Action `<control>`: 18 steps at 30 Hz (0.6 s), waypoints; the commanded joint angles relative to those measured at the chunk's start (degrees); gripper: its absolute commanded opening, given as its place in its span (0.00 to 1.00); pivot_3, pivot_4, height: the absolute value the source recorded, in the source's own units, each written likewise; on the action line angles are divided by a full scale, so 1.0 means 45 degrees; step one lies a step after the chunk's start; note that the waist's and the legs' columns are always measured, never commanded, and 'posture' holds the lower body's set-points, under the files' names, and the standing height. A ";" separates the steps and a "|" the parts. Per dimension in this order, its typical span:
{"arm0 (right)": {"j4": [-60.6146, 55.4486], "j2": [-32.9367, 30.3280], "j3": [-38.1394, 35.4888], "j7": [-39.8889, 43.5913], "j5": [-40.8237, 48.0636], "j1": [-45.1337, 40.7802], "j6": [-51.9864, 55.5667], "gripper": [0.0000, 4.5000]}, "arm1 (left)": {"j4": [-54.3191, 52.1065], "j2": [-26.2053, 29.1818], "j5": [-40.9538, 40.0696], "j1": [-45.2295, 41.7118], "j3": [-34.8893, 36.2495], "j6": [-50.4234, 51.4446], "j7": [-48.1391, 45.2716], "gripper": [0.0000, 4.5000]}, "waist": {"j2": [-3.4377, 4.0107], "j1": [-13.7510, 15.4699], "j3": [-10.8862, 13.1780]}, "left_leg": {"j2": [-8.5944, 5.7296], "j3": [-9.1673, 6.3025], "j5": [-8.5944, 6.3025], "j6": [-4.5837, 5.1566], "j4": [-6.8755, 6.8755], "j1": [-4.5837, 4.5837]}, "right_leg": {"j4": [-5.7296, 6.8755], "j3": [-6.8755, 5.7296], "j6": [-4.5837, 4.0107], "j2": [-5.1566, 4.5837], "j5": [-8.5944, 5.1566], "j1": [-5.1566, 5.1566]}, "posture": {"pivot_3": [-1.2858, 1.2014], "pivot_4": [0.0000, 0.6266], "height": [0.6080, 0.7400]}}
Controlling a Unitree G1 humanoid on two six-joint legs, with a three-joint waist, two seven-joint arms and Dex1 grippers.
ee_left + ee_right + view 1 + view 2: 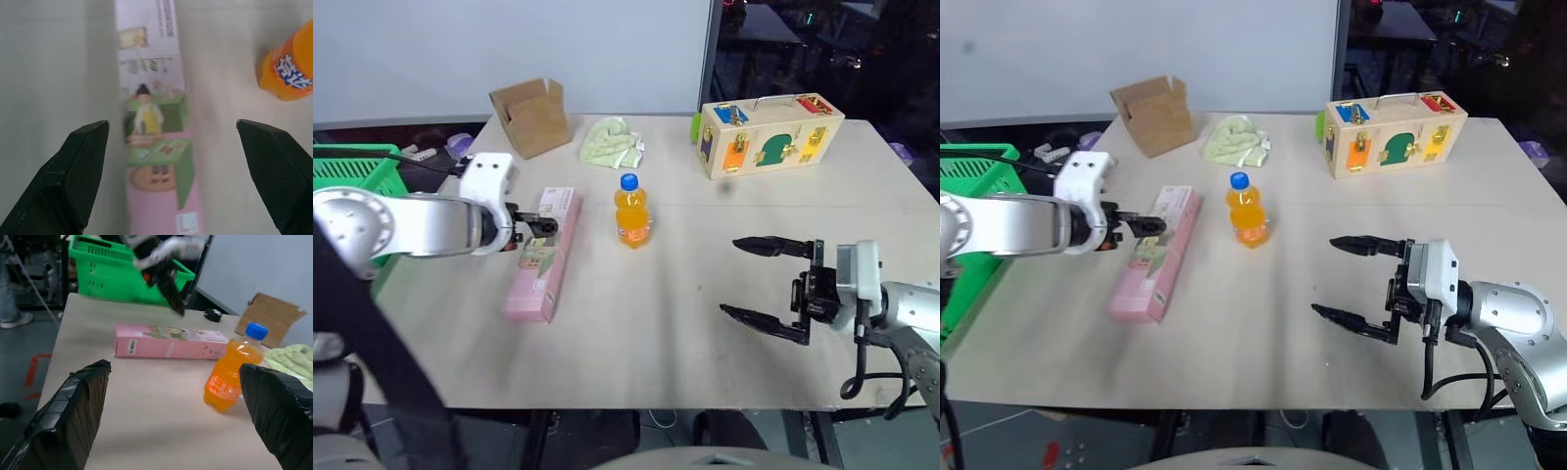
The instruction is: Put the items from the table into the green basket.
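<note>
Pink carton [543, 257] under spread left end effector [540, 226]

Both arms extended, both grippers open and empty.
The left arm reaches in from the left side with its wrist angled forward and downward; the left gripper [544, 227] has its two black fingers spread wide, as the left wrist view shows, and holds nothing. The right arm enters from the lower right, forearm bent inward; the right gripper [1344, 277] points level toward the left, its two long fingers [1363, 244] parted wide, one above the other, and grips nothing.
</note>
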 commanded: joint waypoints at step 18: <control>-0.0713 0.0759 0.0184 -0.1506 -0.0178 0.0147 0.0020 1.00 | 0.3117 -0.1820 0.7227 -0.2076 0.0473 0.3346 -0.3834 0.96 | -0.0018 -0.0520 0.0113 | -0.0009 0.0017 0.0004 -0.0005 0.0016 -0.0007 | 0.0002 0.0014 0.0002 -0.0007 0.0001 -0.0005 | 0.47 0.11 1.00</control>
